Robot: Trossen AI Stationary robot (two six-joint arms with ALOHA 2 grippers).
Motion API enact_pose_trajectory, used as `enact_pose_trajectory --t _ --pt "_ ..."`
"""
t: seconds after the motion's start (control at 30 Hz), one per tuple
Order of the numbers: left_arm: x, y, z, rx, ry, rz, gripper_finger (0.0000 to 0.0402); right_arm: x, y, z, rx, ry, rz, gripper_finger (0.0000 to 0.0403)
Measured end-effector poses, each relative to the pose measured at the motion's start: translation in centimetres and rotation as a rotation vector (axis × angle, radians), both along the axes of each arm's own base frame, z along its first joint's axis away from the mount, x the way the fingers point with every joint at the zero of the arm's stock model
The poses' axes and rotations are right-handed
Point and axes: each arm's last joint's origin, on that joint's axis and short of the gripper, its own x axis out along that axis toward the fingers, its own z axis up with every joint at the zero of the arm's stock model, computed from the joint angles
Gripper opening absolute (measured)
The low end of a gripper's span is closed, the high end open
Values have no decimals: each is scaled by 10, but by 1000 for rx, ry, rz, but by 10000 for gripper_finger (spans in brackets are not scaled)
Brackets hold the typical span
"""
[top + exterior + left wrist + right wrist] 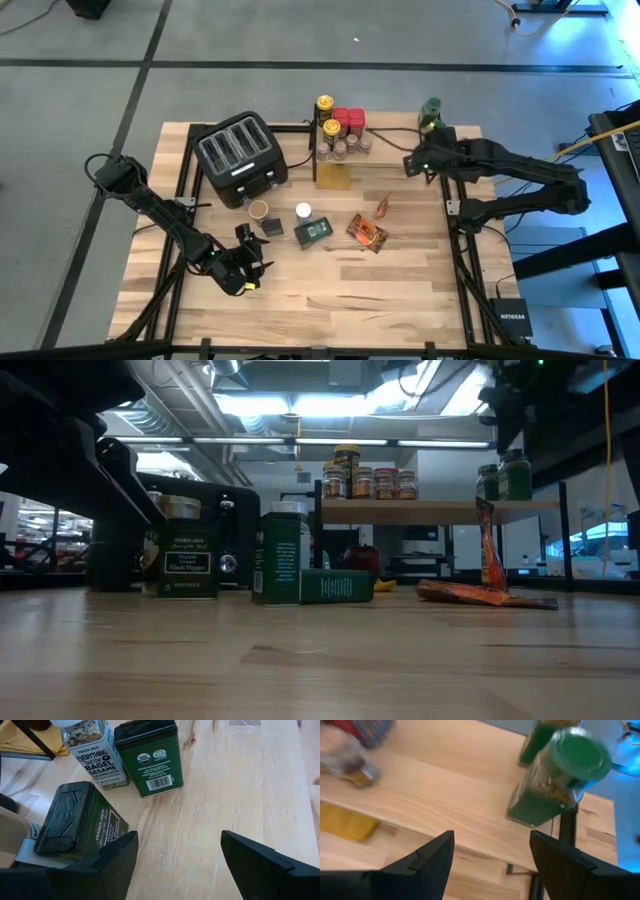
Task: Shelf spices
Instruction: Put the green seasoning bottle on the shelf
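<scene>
Wooden bench (330, 290) carrying everything; black four-slot toaster (241, 157) at the back left, beside it the shelf (400, 150), a pale plank on thin black legs.

On the shelf already: two yellow-lidded jars (325, 104), red-lidded jars (347, 119) clustered near one end, green-lidded jars (431, 112) alone at the other.

Left to shelve, loose on the bench: dark green tin (316, 232) lying flat, black pepper tin (75, 822) upright, bagel-seasoning jar (95, 752) with white lid, tan-lidded jar (259, 210), orange-brown foil packets (368, 232).

Handling, as a guess: tins rigid and light, smooth sides likely slippery, best pinched across the narrow flat faces; glass jars stiff and breakable, best taken around the body under the lid; packets soft, crinkly, awkward to lift flat.

Contents: bagel jar showing speckled seed mix; green-lidded jar showing pale grains above green.

Left tool (175, 865) spread wide, empty, low just beside the pepper tin; right tool (492, 860) parted, empty, above the shelf near the green-lidded jars.
</scene>
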Motion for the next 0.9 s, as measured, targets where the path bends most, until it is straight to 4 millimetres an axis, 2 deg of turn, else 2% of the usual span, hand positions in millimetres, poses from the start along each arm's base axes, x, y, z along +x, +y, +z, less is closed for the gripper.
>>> enact_pose_trajectory --t 0.23,0.63,0.9 --pt "0 0 0 0 0 -2 279 5 -2 -31 -47 42 -21 266" --pt "0 0 0 0 0 -2 279 1 -11 -49 -111 105 -83 266" --pt "0 0 0 0 0 -2 279 3 -23 -48 -136 94 -89 266"
